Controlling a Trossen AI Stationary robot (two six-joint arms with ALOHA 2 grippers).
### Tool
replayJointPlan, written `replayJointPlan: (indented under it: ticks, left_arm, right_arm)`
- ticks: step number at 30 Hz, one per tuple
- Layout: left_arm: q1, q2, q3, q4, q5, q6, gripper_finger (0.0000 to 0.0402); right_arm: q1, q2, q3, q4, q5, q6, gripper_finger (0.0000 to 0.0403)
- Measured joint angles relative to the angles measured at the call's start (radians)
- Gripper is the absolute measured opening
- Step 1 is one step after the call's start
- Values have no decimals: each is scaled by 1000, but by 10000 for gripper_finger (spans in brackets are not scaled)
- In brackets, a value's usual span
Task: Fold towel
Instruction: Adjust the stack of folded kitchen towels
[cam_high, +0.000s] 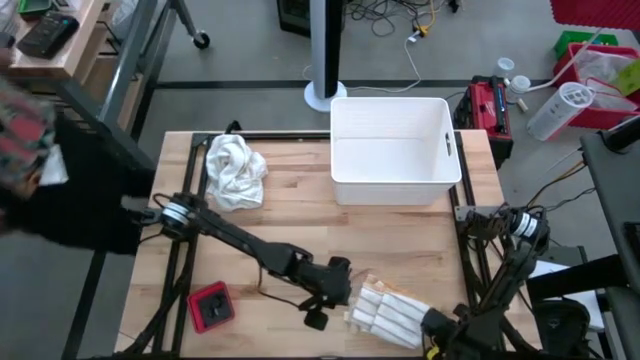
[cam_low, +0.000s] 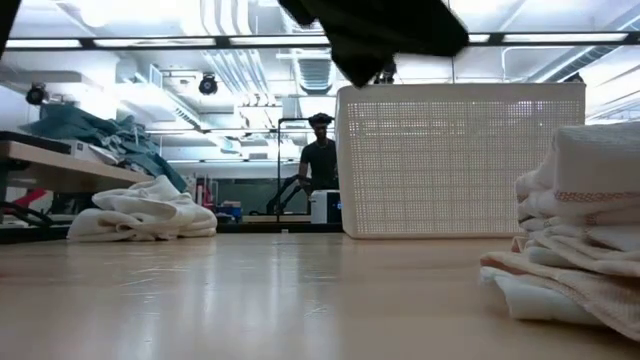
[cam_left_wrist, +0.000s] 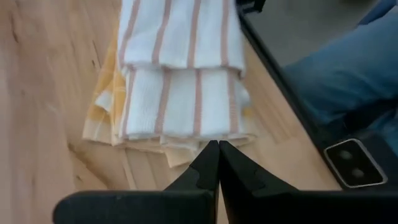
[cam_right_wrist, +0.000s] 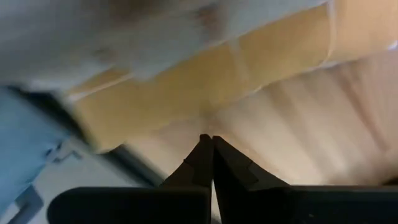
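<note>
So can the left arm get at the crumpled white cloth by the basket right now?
Probably yes. The left end effector is shut beside the folded striped towel, holding nothing, and bare table lies between it and the crumpled white cloth.

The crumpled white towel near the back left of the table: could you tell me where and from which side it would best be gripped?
Probably from straight above, pinching a raised fold near the top of the crumpled white towel. It lies in a loose heap with ridges standing up and no flat edge showing, while the white bin stands apart on its right.
</note>
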Motion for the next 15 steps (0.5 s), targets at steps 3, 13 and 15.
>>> replayJointPlan:
  ticks: [3,13,15]
  left_arm:
    - [-10,-59,-73,44,-43,9,0]
    - [-47,-190,-430,330,-108,-133,0]
    - [-53,-200,-487,413,-112,-149,0]
  right_arm:
    - [-13,-7,-57,45,-4,-15,0]
    - [-78,-14,-71,70,17,-153,0]
    - [-111,-13,-75,75,14,-189,0]
